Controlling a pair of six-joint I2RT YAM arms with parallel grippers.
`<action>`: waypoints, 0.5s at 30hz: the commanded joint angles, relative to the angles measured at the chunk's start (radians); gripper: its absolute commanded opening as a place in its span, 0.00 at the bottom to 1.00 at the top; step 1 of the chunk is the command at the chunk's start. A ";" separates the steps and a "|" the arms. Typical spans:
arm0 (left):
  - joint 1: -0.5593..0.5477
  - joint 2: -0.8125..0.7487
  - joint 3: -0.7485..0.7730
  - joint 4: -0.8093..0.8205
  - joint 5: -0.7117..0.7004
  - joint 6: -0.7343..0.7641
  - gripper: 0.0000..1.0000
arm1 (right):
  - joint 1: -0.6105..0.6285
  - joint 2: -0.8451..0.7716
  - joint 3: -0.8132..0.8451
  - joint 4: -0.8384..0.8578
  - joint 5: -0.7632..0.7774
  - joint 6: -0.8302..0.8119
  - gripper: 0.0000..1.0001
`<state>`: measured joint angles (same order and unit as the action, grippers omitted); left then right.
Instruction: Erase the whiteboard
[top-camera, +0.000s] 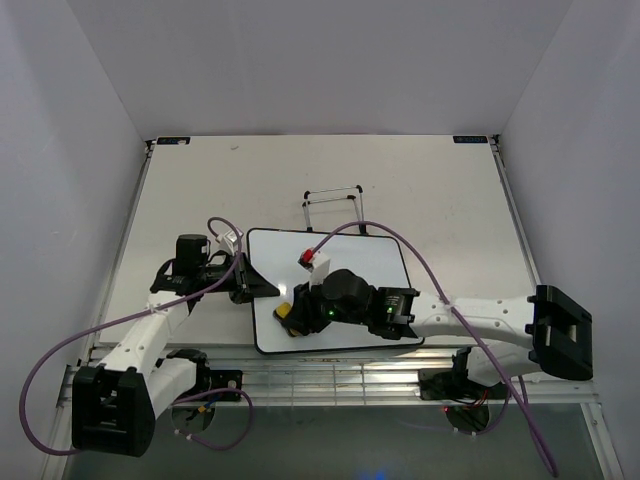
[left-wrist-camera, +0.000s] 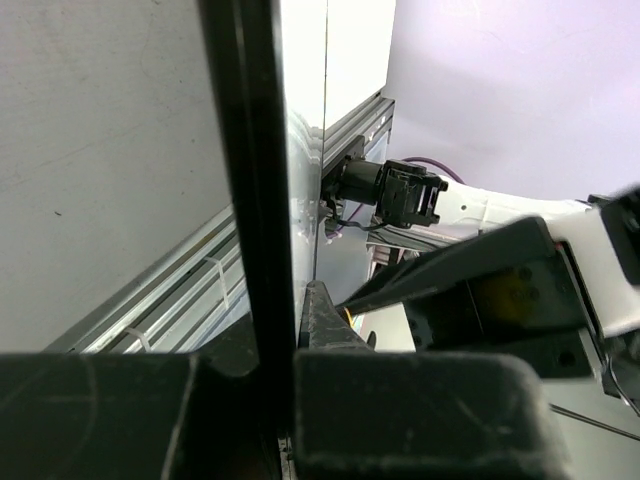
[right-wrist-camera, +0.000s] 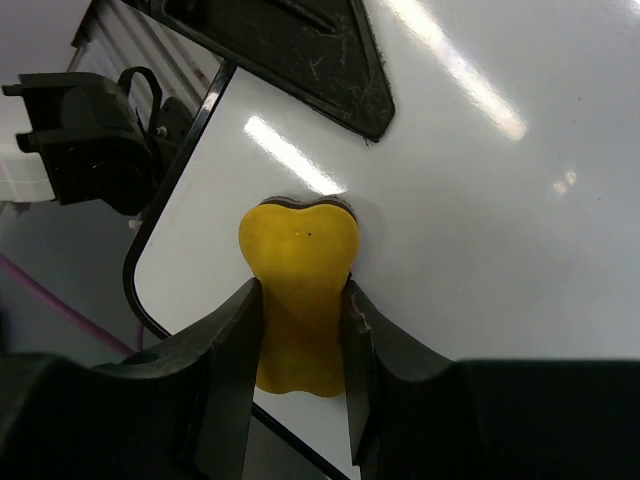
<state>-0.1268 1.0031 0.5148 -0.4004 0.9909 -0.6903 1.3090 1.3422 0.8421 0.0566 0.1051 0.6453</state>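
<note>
Whiteboard (top-camera: 365, 265) over wide table (top-camera: 200, 185), walls near; my left gripper (top-camera: 248, 283) clamps its edge, right gripper (right-wrist-camera: 300, 300) pinches eraser (right-wrist-camera: 298, 245).

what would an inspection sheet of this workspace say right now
surface: off-white table, board held up off it near the arms
job's things: whiteboard, bare part shows no marks; yellow eraser on it by the near-left corner; wire stand at its far edge
clutter: nothing seen
grippers: left gripper shut on the board's left edge; right gripper shut on the eraser
cables: purple cables loop from both arms
surroundings: plain white walls on three sides
</note>
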 joint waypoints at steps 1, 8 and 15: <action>-0.016 -0.073 0.030 -0.023 -0.227 0.075 0.00 | -0.037 -0.037 -0.150 -0.029 -0.110 0.016 0.08; -0.014 -0.121 0.074 -0.103 -0.325 0.078 0.00 | -0.223 -0.393 -0.498 -0.234 -0.110 0.137 0.08; -0.008 -0.138 0.114 -0.143 -0.370 0.077 0.00 | -0.347 -0.531 -0.603 -0.426 -0.059 0.241 0.08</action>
<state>-0.1394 0.8978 0.5606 -0.5488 0.9089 -0.7238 0.9768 0.7738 0.3176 -0.0273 0.0051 0.8509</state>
